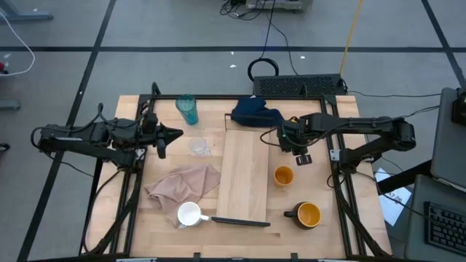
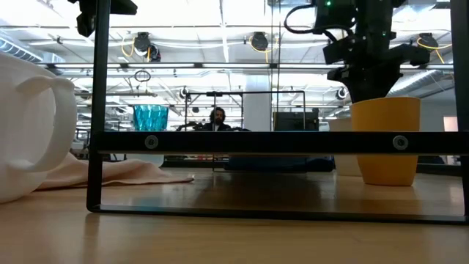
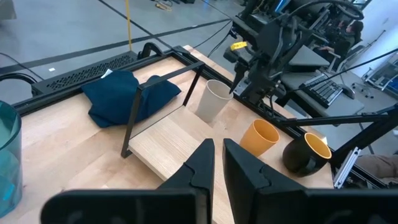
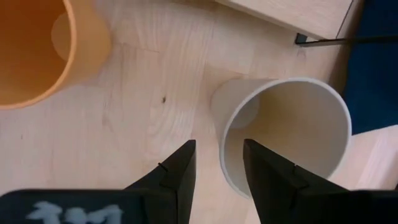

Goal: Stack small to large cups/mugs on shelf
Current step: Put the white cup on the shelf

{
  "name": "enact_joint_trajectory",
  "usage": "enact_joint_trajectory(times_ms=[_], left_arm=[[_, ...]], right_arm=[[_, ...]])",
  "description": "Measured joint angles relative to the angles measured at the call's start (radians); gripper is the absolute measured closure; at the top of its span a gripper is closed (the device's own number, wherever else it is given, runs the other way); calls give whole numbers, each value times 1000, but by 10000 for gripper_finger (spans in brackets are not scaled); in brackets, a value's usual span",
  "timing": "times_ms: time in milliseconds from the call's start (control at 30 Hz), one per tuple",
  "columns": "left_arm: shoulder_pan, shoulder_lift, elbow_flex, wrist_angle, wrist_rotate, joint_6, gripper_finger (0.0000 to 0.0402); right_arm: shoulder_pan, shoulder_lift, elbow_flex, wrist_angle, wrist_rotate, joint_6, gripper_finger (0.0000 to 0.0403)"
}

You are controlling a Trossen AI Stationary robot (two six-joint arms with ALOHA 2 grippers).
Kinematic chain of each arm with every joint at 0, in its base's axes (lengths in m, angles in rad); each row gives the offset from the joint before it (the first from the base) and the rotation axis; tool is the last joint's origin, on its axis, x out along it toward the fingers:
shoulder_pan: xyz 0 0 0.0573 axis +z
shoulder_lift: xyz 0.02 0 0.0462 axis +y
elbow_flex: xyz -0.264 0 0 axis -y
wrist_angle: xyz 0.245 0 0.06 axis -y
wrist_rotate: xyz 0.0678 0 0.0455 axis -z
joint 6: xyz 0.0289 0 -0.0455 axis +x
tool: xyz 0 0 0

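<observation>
My right gripper [image 1: 285,138] hangs open over the beige cup [image 3: 214,99], which stands upright on the table beside the shelf [image 1: 244,175]. One finger [image 4: 180,168] is outside the cup's rim [image 4: 225,163] and the other [image 4: 267,177] is over its mouth. The small orange cup [image 1: 283,175] and the dark yellow-lined mug [image 1: 307,215] stand to the right of the shelf. The teal tumbler [image 1: 187,109], the tiny clear cup [image 1: 198,148] and the white mug [image 1: 189,214] are to its left. My left gripper [image 1: 166,135] is shut and empty near the clear cup. My right gripper comes from above with its fingers on either side of the beige cup's near rim [image 4: 225,163]. I cannot tell whether they touch it. The cup stands on the table.
A dark blue cloth [image 1: 255,113] lies at the shelf's far end. A beige cloth [image 1: 186,182] lies left of the shelf, by the white mug. A thin black frame [image 3: 134,118] stands over the shelf's far end. A person [image 2: 218,117] sits in the room behind the table.
</observation>
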Motion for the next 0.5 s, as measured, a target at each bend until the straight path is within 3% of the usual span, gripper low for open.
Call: enact_joint_trajectory(times_ms=[500], left_arm=[[0,0,0,0,0,-4,369]], right_arm=[[0,24,-82,24,0,20,280]])
